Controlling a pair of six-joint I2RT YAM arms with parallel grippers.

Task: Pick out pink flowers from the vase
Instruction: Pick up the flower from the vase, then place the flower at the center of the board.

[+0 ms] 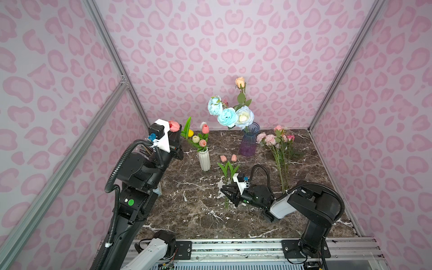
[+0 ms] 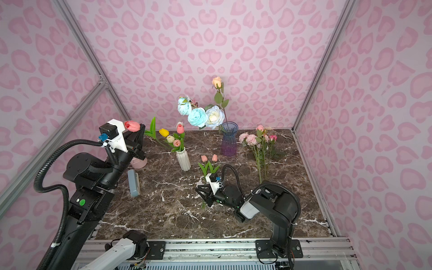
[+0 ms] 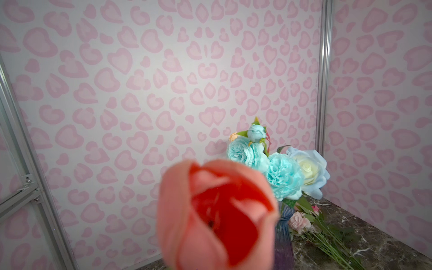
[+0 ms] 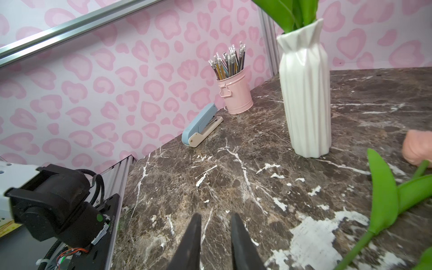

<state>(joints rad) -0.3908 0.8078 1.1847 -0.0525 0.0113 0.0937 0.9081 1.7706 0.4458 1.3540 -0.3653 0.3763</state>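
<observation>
Top views both show a white ribbed vase [image 1: 204, 161] holding yellow, white and salmon tulips [image 1: 199, 139], then a purple vase [image 1: 249, 142] with blue, white and peach blooms [image 1: 228, 117]. Out of the vases: one salmon-pink tulip [image 2: 132, 126] at the left gripper [image 2: 139, 131], two pink tulips [image 1: 228, 159] flat on the marble table [image 1: 187, 210], and pink roses [image 1: 268, 139] lying rightmost. The left gripper is raised, clenched on that tulip, apparently by its stem; the right gripper [image 4: 216, 218] hovers low over the lying stems, fingers slightly parted, empty

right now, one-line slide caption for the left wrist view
A salmon-pink tulip close to the lens, blue blooms in a purple vase behind it.
</observation>
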